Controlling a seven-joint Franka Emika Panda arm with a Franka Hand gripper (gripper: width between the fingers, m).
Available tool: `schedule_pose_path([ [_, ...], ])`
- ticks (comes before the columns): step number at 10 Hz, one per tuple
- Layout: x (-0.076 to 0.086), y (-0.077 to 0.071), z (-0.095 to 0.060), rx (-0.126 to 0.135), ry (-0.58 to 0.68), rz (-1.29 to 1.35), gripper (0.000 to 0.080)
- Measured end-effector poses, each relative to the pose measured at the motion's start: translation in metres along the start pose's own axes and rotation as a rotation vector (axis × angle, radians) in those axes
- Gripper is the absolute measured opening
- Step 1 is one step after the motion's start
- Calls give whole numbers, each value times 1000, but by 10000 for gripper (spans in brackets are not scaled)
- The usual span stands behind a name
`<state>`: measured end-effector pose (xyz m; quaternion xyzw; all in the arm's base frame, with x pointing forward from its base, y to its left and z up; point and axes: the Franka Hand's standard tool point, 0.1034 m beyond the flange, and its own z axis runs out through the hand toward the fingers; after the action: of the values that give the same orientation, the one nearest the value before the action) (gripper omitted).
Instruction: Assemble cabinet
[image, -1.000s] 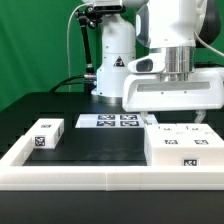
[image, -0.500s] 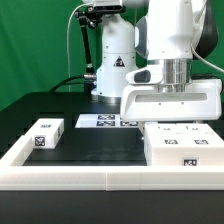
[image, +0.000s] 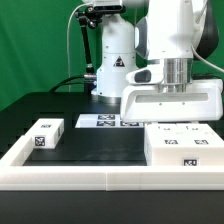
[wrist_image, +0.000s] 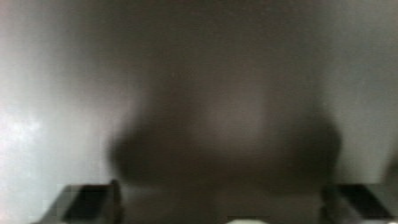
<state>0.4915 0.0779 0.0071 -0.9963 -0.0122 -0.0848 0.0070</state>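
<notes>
In the exterior view, the black table (image: 100, 145) has a white rim (image: 100, 178) along its front and sides. The cabinet body (image: 185, 152) lies at the exterior view's right, close to the front rim. It is a low white box with several square tags on its top and one on its front face. The gripper (image: 172, 121) hangs directly over this body, and its wide white hand is just above the top face. In this view the fingertips are not clear, and I cannot tell if they touch the body. A small white block (image: 45, 135) stands at the exterior view's left, well apart from the body and near the side rim, with a tag on its top and another on its front. The marker board (image: 108, 121) lies flat behind, between the block and the body, in front of the base of the arm (image: 112, 60). In the wrist view, the picture is very blurred, filled by a pale surface with a grey shadow in the middle. The gripper (wrist_image: 217, 203) has its two dark fingers (wrist_image: 84, 203) far from each other, at opposite sides of the picture, so the claw is spread wide, and nothing can be seen clamped between them.
</notes>
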Motion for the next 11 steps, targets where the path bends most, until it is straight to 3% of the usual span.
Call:
schedule_pose_path([
  [1,1,0,0,0,3,-1,406],
  [2,1,-1,-1,1,3,-3,270],
  [3,1,-2,-1,2,3,-4,213],
  [9,1,-1,-2,1,2,-11,213],
  [11,1,-1,-17,5,-8,-16,213],
])
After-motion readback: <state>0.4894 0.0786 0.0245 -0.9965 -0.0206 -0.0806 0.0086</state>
